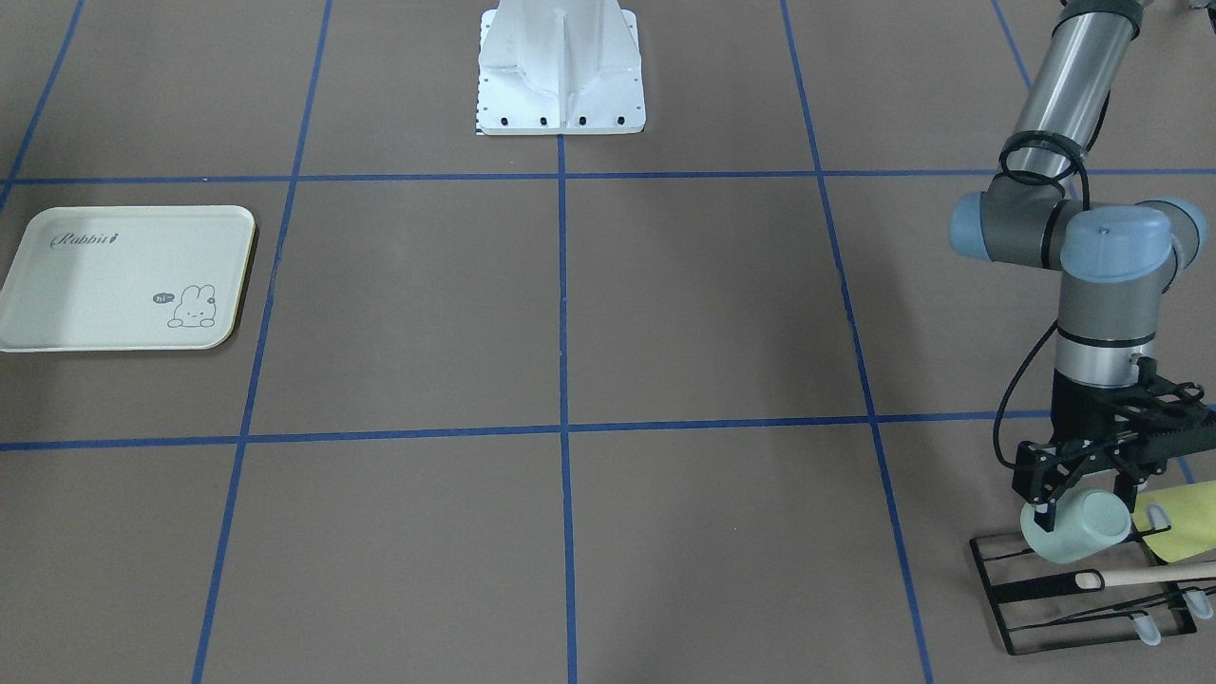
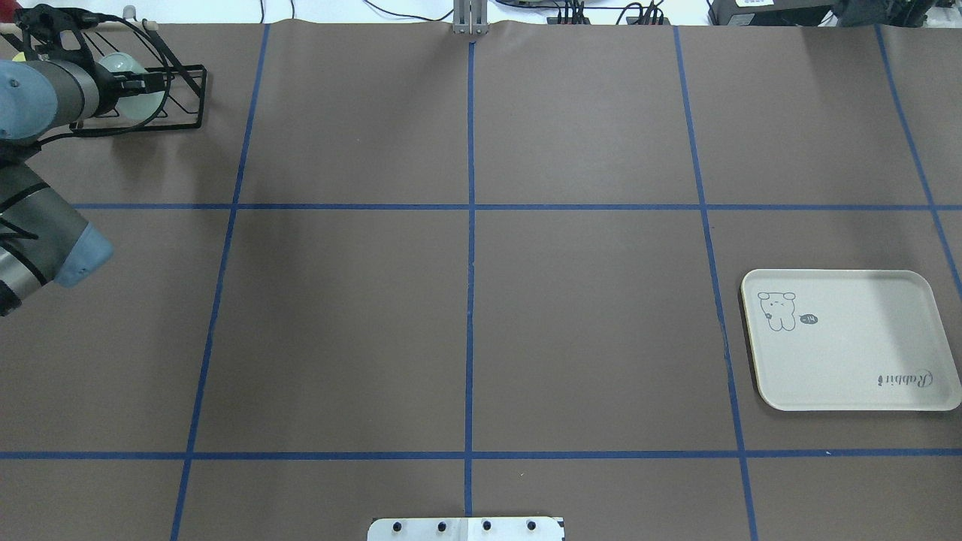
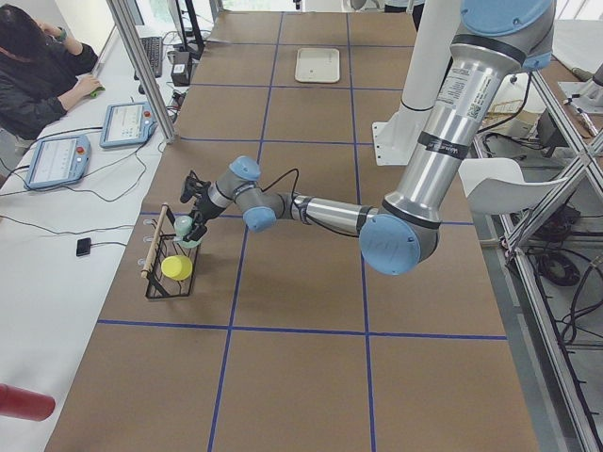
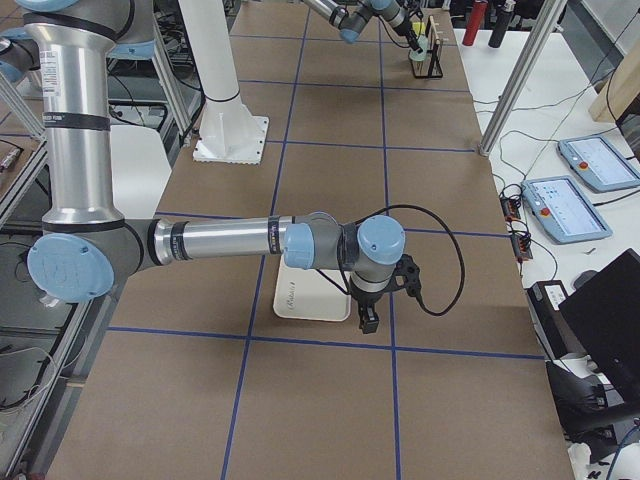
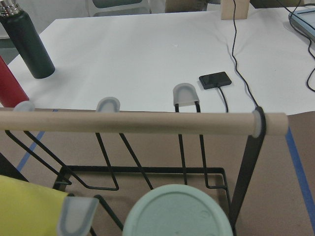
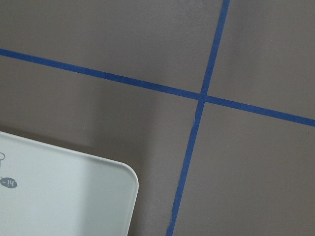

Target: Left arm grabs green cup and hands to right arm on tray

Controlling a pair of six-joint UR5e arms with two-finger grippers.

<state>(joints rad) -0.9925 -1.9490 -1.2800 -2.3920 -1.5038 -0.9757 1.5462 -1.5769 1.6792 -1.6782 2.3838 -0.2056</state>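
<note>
Gently, I'm straddling the green cup (image 1: pixel 1078 537), probably light and slippery, with my left end effector (image 1: pixel 1088 508); clamped or not, unclear.

The tray (image 1: pixel 114 275) bears grey "Rabbit" script and a small "hi" bubble beside its rabbit drawing (image 1: pixel 193 307).

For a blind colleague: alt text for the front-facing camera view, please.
The left gripper straddles the green cup, which lies sideways on a black wire rack at lower right. The cream tray lies far left on the brown, blue-taped table.
</note>
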